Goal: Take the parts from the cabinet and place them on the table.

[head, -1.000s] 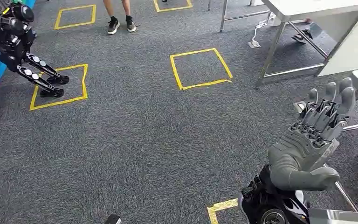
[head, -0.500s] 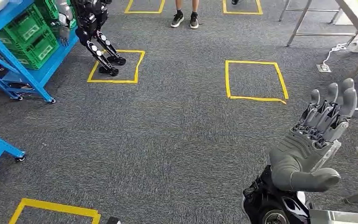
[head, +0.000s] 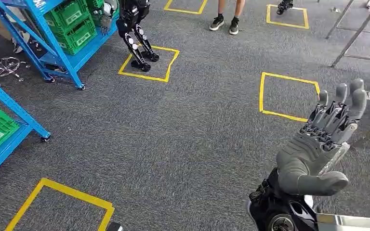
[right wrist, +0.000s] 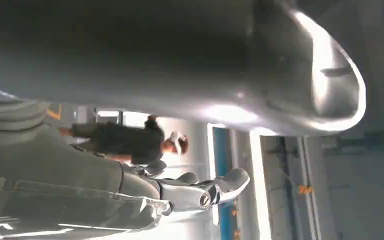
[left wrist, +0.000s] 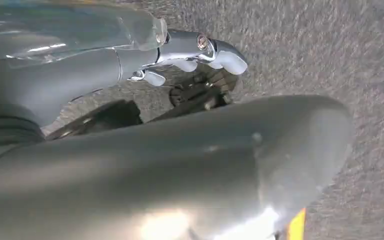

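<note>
As the view has swung left, blue shelving (head: 62,45) appears; right hand (head: 318,149) stays raised, fingers spread, empty.

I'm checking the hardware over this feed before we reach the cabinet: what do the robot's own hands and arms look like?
The right hand has a matte grey ribbed cover, a thick grey thumb and darker fingers with grey tips, black links showing at their bases. Its wrist is black with a silver ring, joining a silver arm segment. In the left wrist view, the left hand shows a smooth grey thumb and glossy silver-grey fingers with pale tips.
</note>
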Action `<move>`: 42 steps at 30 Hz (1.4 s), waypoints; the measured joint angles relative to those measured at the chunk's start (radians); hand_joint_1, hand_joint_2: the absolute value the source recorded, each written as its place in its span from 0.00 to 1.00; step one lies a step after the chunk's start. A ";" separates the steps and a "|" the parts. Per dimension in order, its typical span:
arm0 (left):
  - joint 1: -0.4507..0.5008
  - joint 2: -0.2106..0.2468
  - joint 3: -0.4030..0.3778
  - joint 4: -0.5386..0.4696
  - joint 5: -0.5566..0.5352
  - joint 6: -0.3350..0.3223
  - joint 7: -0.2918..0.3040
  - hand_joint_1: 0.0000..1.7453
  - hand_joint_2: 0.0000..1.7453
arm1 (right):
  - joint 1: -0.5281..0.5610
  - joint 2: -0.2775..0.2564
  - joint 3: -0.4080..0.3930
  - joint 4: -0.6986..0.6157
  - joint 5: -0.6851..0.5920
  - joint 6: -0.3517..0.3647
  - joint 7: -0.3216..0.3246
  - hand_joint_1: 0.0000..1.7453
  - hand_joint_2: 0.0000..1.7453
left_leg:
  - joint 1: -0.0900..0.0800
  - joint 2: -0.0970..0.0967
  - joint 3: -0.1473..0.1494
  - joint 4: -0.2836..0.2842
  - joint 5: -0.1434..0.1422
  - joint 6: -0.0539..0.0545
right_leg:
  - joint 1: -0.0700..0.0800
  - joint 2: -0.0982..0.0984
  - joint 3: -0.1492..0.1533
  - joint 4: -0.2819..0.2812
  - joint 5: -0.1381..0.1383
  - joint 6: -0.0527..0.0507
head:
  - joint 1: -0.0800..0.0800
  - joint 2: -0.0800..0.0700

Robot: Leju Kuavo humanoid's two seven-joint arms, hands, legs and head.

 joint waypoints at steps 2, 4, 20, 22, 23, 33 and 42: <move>-0.001 -0.005 0.000 0.000 0.000 0.000 0.000 0.00 0.00 | 0.007 -0.005 0.000 0.000 0.002 0.000 0.000 0.00 0.00 | 0.001 -0.028 -0.002 0.000 0.000 0.004 | 0.000 0.034 -0.085 0.167 -0.072 0.003 | 0.007 0.000; 0.003 -0.006 0.000 0.000 -0.002 0.000 0.001 0.00 0.00 | 0.013 -0.010 0.000 0.000 0.004 0.000 0.000 0.00 0.00 | 0.000 -0.058 -0.002 0.001 0.000 0.004 | 0.001 0.038 -0.141 0.254 -0.079 0.003 | 0.008 0.000; 0.005 -0.007 0.000 0.001 -0.012 -0.011 -0.003 0.00 0.00 | 0.026 -0.018 -0.002 -0.003 0.015 0.000 0.000 0.00 0.00 | 0.008 -0.014 -0.178 0.310 -0.114 -0.048 | -0.001 -0.006 -0.002 -0.069 0.068 -0.043 | -0.006 0.000; 0.005 -0.006 0.000 0.001 -0.014 -0.011 -0.004 0.00 0.00 | 0.025 -0.018 -0.001 -0.003 0.013 0.000 0.000 0.00 0.00 | 0.007 -0.001 -0.095 0.151 -0.032 -0.045 | -0.001 -0.029 0.004 -0.069 0.063 -0.039 | -0.006 0.000; 0.004 -0.005 0.000 0.001 -0.015 -0.011 -0.004 0.00 0.00 | 0.024 -0.018 -0.001 -0.003 0.012 0.000 0.000 0.00 0.00 | 0.003 0.036 -0.036 0.048 0.005 -0.039 | -0.001 -0.040 0.010 -0.069 0.060 -0.035 | -0.006 0.000; 0.001 -0.003 0.001 0.000 -0.019 -0.011 -0.009 0.00 0.00 | 0.022 -0.021 0.002 -0.007 0.006 0.000 0.000 0.00 0.00 | 0.004 -0.034 -0.002 -0.007 0.006 0.001 | 0.000 0.035 -0.106 0.202 -0.081 0.006 | 0.010 0.000; 0.003 -0.001 0.001 0.000 -0.032 -0.011 0.007 0.00 0.00 | 0.033 -0.015 -0.006 -0.008 0.020 0.000 0.000 0.00 0.00 | 0.011 -0.145 -0.014 0.006 0.001 -0.033 | -0.002 0.103 -0.014 -0.059 0.074 -0.019 | 0.009 0.000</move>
